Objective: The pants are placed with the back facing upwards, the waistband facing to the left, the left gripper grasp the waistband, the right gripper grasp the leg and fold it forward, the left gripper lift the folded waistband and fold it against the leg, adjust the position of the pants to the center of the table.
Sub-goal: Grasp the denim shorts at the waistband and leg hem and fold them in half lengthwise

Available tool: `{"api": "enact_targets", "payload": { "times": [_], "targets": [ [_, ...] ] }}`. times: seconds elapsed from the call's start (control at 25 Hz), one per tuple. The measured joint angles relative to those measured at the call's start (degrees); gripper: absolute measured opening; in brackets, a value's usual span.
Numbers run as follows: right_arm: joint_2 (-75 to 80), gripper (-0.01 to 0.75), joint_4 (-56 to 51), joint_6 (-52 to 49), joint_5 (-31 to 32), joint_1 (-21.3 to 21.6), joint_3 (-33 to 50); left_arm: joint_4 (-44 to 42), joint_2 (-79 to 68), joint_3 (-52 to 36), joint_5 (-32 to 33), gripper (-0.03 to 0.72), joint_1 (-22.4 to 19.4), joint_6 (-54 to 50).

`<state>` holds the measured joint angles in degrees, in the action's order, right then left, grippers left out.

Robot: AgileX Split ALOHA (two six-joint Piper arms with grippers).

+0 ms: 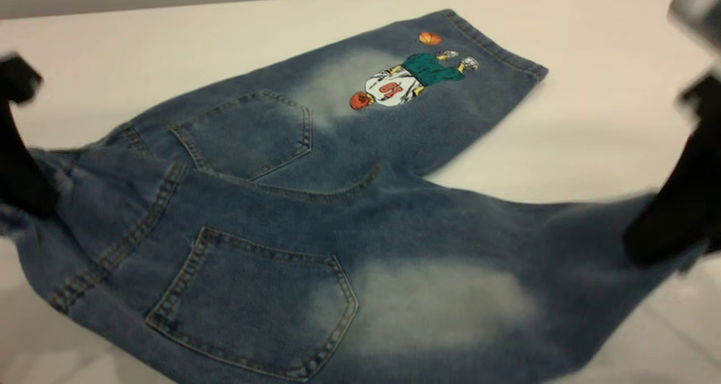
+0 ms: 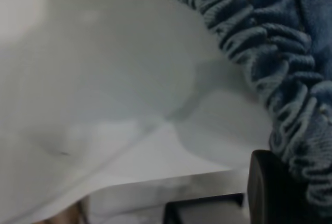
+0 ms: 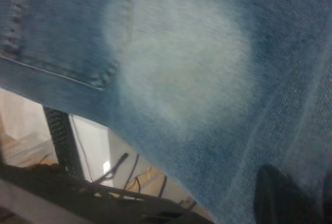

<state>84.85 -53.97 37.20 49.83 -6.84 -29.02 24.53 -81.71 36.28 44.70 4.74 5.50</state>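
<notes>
Denim leg (image 1: 439, 305): nearest the exterior camera, plain, with a pale oval faded patch; it looks raised off the table, its hem end at the right gripper.
Right gripper (image 1: 662, 235): black, at the right edge of the exterior view, against the hem of the leg; the cloth appears clamped in its jaws, though the tips are hidden by the denim.
Left gripper (image 1: 25, 192): black, at the left edge, on the waistband (image 2: 275, 68); the gathered elastic runs right up to its finger in the left wrist view, so it appears clenched on the waistband.
Pants (image 1: 293, 204): back side up, both stitched back pockets showing, waistband to the left, legs pointing right.
Far leg (image 1: 428, 102): flat on the table, bearing the cartoon print (image 1: 411, 80) with an orange ball (image 1: 429, 38).
Table (image 1: 591, 108): white, bare beyond and right of the far leg.
</notes>
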Motion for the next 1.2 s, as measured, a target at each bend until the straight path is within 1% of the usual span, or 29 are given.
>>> {"api": "enact_targets", "payload": {
  "times": [0.12, 0.24, 0.4, 0.76, 0.96, 1.2],
  "targets": [
    [-2.4, 0.026, 2.06, -5.34, 2.57, 0.0, -4.39, 2.56, 2.3, 0.0, -1.0, 0.141, -0.07, 0.0],
    [-0.97, 0.026, 3.52, -9.12, 2.79, 0.0, -9.91, 5.66, 2.57, 0.0, -2.39, 0.141, -0.07, 0.0],
    [2.75, 0.026, 6.43, -13.57, 3.17, 0.0, -16.69, 12.36, 2.52, 0.0, -5.24, 0.141, -0.07, 0.05],
    [15.31, 0.026, 6.36, -17.64, 3.41, 0.0, -31.5, 28.58, 2.37, 0.0, -18.09, 0.141, -0.25, -0.2],
    [23.36, 0.026, 5.93, -20.53, 3.28, 0.0, -41.02, 37.49, 1.41, 0.05, -25.94, 0.141, -2.8, -1.27],
    [32.05, 0.026, 3.92, -22.95, 1.98, 0.0, -51.9, 45.33, -3.95, 0.1, -29.1, 0.141, -6.33, -1.27]
  ]
}}
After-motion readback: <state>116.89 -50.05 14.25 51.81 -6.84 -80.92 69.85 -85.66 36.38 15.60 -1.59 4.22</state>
